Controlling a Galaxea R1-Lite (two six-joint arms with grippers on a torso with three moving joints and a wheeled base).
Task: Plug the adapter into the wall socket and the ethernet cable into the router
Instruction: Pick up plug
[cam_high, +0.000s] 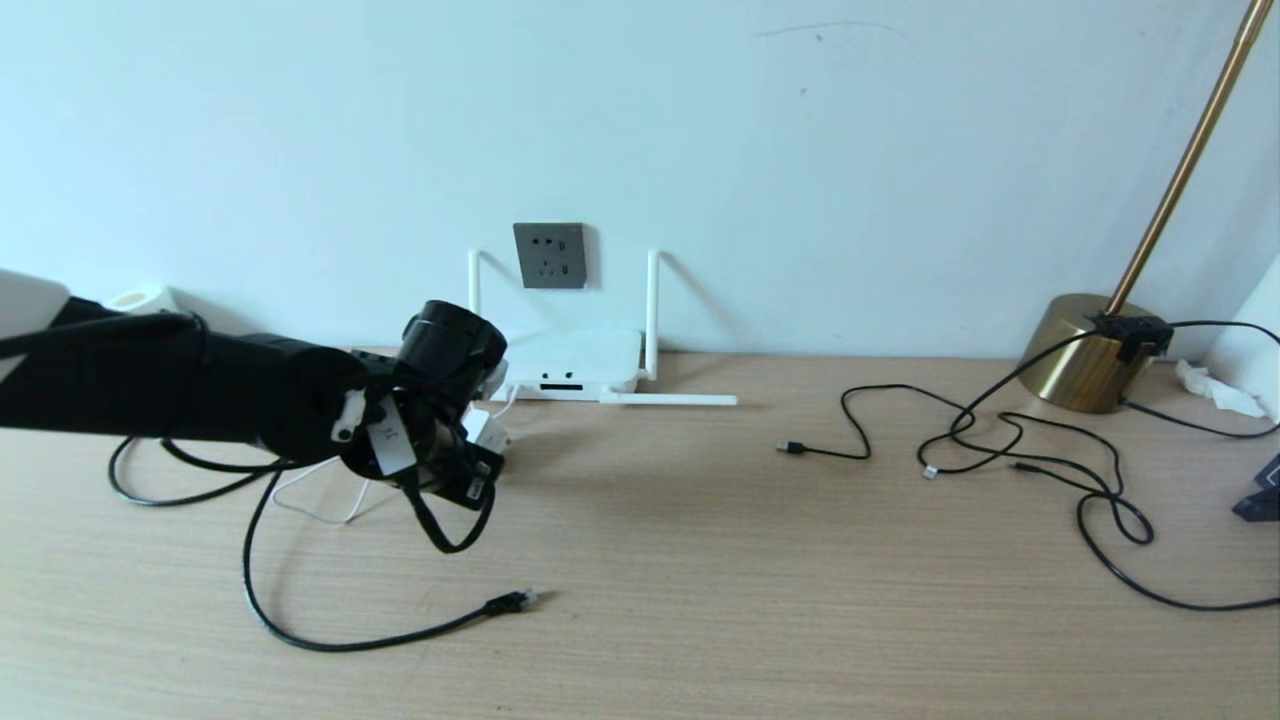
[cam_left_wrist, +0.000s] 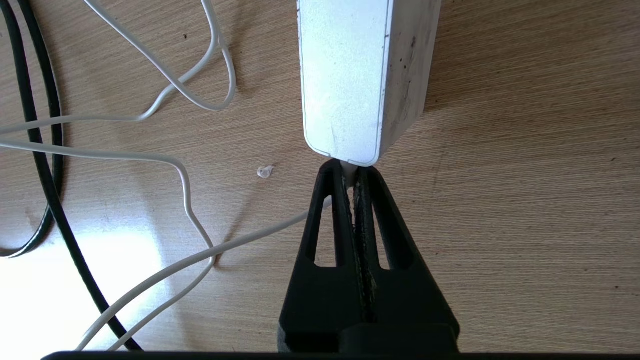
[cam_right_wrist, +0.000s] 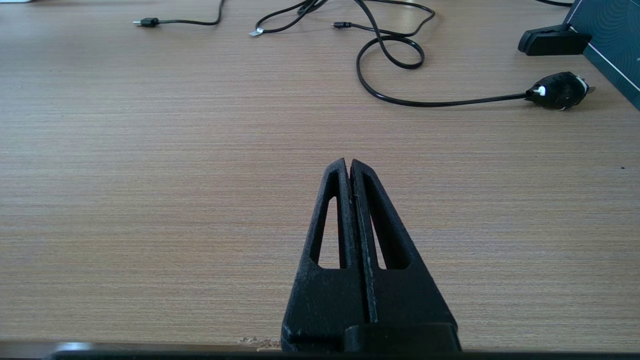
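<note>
The adapter (cam_left_wrist: 350, 80) is a white rounded block with scuffed, speckled sides and a thin white cord (cam_left_wrist: 165, 155) looping over the desk (cam_high: 700, 560) near its back edge, just in front of the one white router (cam_high: 575, 365) below the single dark grey wall socket (cam_high: 549, 255). The left gripper (cam_left_wrist: 352, 172) is pressed together on the cord's stub at the adapter's end. The right gripper (cam_right_wrist: 348, 165) is closed on nothing over bare desk; one ethernet cable (cam_high: 330, 630) lies near the front edge.

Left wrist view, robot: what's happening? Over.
Left end effector shut on thin white cord at small white cube adapter. Right end effector shut, empty, over wooden desk. Dark grey wall socket unoccupied, path clear.
</note>
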